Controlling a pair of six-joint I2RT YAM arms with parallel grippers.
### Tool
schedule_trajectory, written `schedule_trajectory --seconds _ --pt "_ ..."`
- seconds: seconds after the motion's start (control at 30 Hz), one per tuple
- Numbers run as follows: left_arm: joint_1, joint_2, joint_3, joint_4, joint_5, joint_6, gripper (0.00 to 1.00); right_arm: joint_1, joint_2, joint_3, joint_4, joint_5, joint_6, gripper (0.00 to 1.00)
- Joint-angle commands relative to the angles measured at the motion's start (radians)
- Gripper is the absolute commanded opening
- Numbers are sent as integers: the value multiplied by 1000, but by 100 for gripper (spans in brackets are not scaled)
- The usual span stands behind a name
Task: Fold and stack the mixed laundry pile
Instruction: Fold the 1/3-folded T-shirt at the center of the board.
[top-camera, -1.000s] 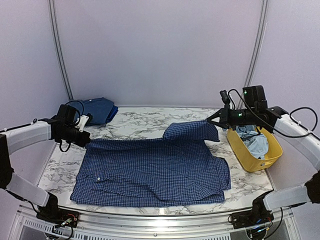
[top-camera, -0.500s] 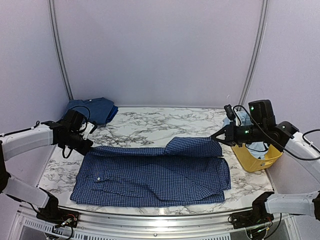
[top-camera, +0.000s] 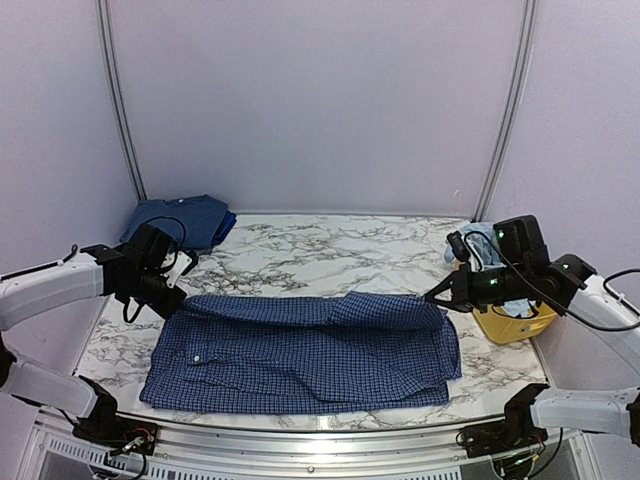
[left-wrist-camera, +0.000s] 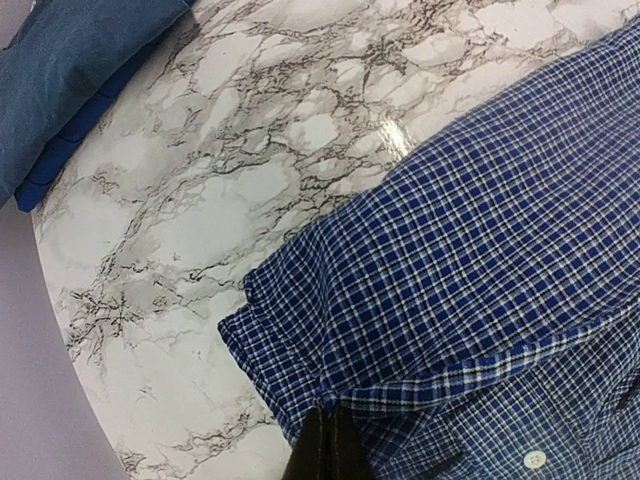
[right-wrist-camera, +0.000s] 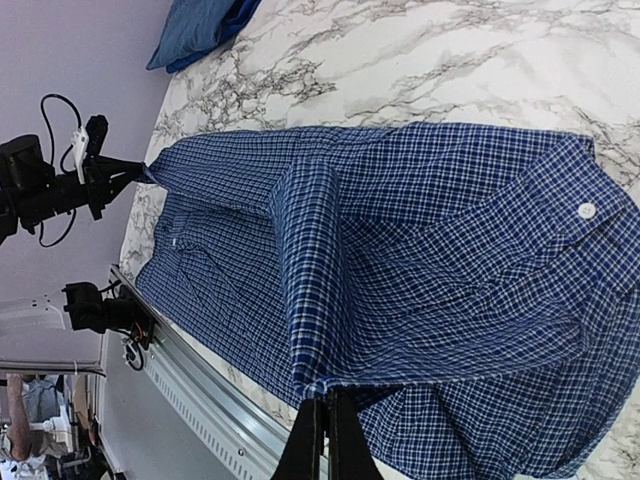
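Over the last second both arms have drawn the far edge of the checked shirt (top-camera: 300, 350) down and toward the near side, so the lengthwise fold looks nearly laid but is not yet let go. The left fingers (left-wrist-camera: 312, 450) and right fingers (right-wrist-camera: 345, 445) are each pinched tight on that edge. The shirt lies across the middle of the worktop (top-camera: 300, 250), navy small-check, its turned-over edge puffed into a soft ridge
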Motion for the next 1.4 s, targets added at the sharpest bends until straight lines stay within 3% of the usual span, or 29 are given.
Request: schedule_trajectory --seconds 0.0,0.13,0.23,0.3,0.33,0.37,0.4,0.5,0.53,0.6,0.63,0.77,1.0,1.37 --pt "-39 29 -12 -60 -42 49 0 21 -15 -18 -5 -17 -8 0" --pt "-90 68 -11 -75 -74 58 2 84 0 -70 4 -21 15 0" --pt "-95 50 5 -74 -110 37 21 150 26 -98 -4 -26 29 0" --pt "-95 1 12 -50 -153 18 46 161 52 -120 -8 -48 28 0" --pt "-95 -43 15 -36 -160 15 63 162 74 -124 -21 -40 22 0" --pt "-95 -79 16 -19 -163 10 91 161 92 -124 -28 -25 20 0" --pt "-94 -112 18 4 -157 5 98 160 108 -126 -22 -16 22 0" --pt "-94 -210 16 88 -117 -56 99 154 181 -129 -2 10 24 0" --pt "-94 -232 10 117 -115 -105 99 152 210 -134 10 -3 23 5" --pt "-93 -249 2 147 -62 -151 99 150 253 -140 45 -38 26 28" --pt "-94 -243 3 155 -22 -151 99 149 265 -137 51 -50 29 34" --pt "-95 -168 27 164 58 -166 99 96 235 -37 -23 -12 -12 48" --pt "-95 -154 22 284 49 -210 99 -174 285 89 -117 146 -144 49" --pt "-95 -91 78 280 65 -169 99 -198 561 209 -90 323 -246 55"
